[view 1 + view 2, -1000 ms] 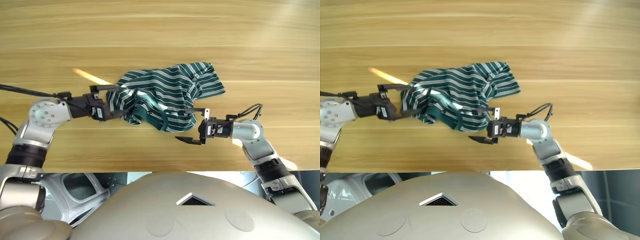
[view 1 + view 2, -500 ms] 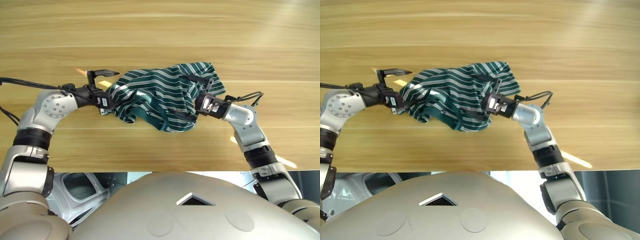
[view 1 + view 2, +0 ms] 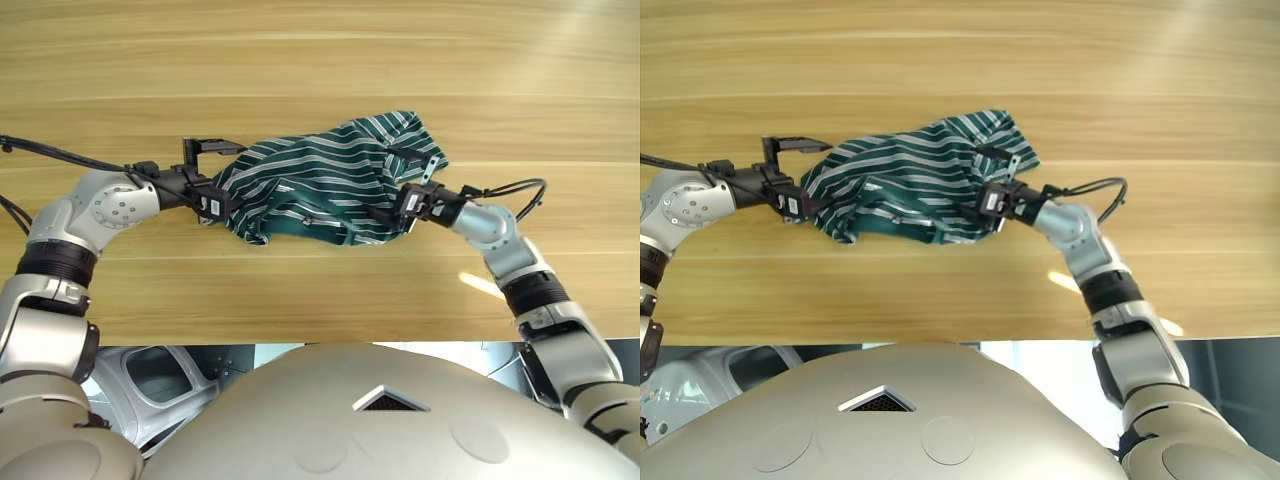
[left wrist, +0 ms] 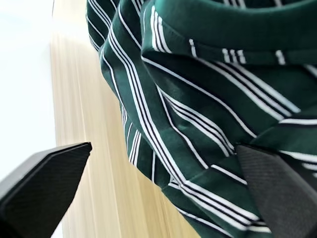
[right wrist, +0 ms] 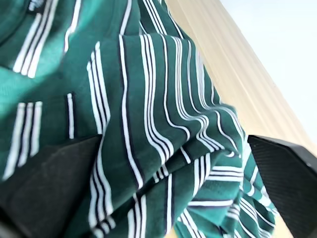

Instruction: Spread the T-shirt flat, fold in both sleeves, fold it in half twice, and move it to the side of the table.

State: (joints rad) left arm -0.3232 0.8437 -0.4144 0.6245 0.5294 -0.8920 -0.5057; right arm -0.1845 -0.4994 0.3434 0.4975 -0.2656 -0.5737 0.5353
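No legible text, nos. or signs in any view. T-shirt (image 3: 330, 180): green w/ white stripes, no print or tag that can be read. Left-arm patch (image 3: 212, 206) and right-arm patch (image 3: 410, 203), small pale marks on the black wrist units, too small to tell whether they carry lettering.

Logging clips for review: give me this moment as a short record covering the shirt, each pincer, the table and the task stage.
T-shirt: green with white stripes, bunched in a heap mid-table, not flat
left pincer: open, fingers either side of the T-shirt's left edge
right pincer: open, fingers either side of the T-shirt's right edge
table: pale wood
stage: spreading not yet done, sleeves not yet folded
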